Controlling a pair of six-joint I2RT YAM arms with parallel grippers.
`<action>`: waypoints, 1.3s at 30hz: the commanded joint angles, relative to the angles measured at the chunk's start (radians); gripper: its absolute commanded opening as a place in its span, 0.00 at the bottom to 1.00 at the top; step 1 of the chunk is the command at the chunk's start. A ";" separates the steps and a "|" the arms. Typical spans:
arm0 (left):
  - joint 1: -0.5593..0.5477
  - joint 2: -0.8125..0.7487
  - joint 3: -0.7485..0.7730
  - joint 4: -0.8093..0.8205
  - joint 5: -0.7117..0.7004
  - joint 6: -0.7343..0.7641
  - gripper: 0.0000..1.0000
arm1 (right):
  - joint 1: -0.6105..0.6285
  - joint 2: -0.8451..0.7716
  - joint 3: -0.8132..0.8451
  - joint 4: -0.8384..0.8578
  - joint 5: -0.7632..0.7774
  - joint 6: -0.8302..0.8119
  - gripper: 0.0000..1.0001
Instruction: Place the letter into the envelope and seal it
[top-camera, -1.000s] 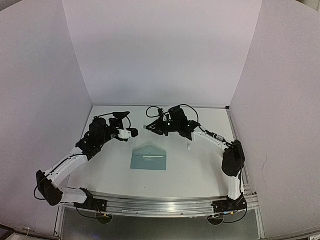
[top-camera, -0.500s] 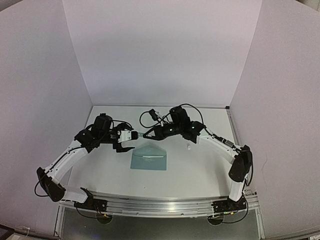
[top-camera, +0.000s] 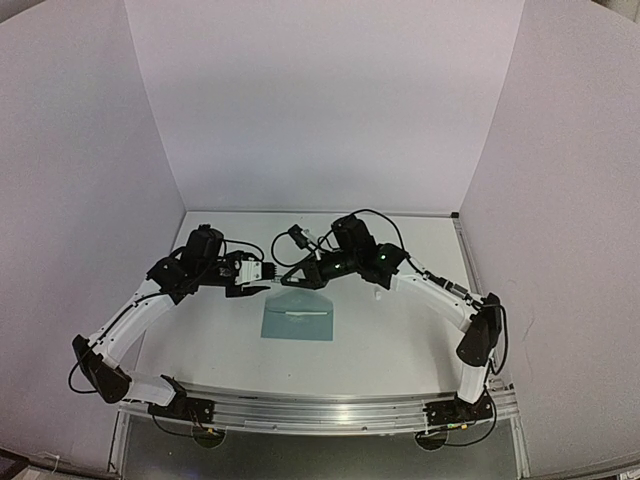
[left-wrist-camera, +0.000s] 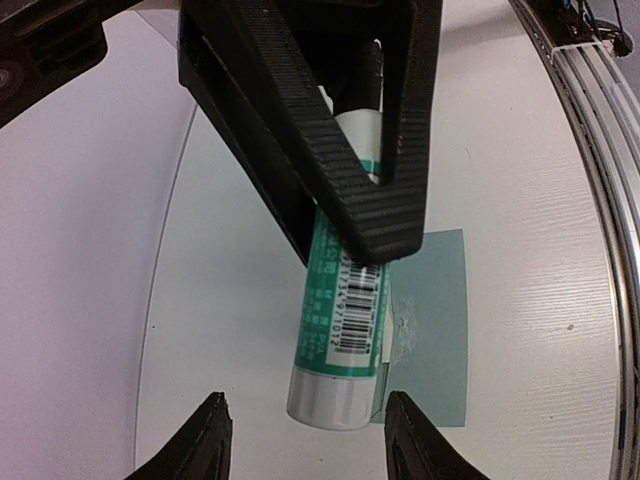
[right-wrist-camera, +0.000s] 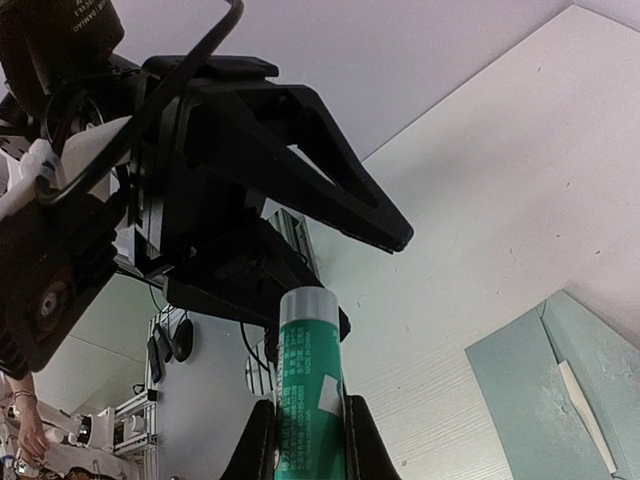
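A green glue stick (left-wrist-camera: 340, 320) hangs over the table (top-camera: 400, 345), tiny tube (top-camera: 378, 294) nearby.

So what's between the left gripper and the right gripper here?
A green glue stick, shut in the right gripper, its pale end pointing at the open left gripper; the left wrist view shows it.

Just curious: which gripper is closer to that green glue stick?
Right. The right gripper is shut on the glue stick; the left gripper is open, its tips flanking the stick's end without touching.

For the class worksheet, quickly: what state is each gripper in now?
Left gripper: open.
Right gripper: closed, holding the glue stick.
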 joint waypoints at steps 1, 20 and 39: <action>0.003 -0.002 0.021 0.052 -0.001 0.005 0.51 | 0.008 0.000 0.049 -0.020 0.018 -0.021 0.00; 0.001 -0.007 0.011 0.061 0.050 0.013 0.41 | 0.013 0.047 0.110 -0.066 0.037 -0.019 0.00; 0.000 -0.032 -0.058 0.175 -0.022 0.092 0.00 | 0.012 0.079 0.143 -0.070 0.098 0.081 0.00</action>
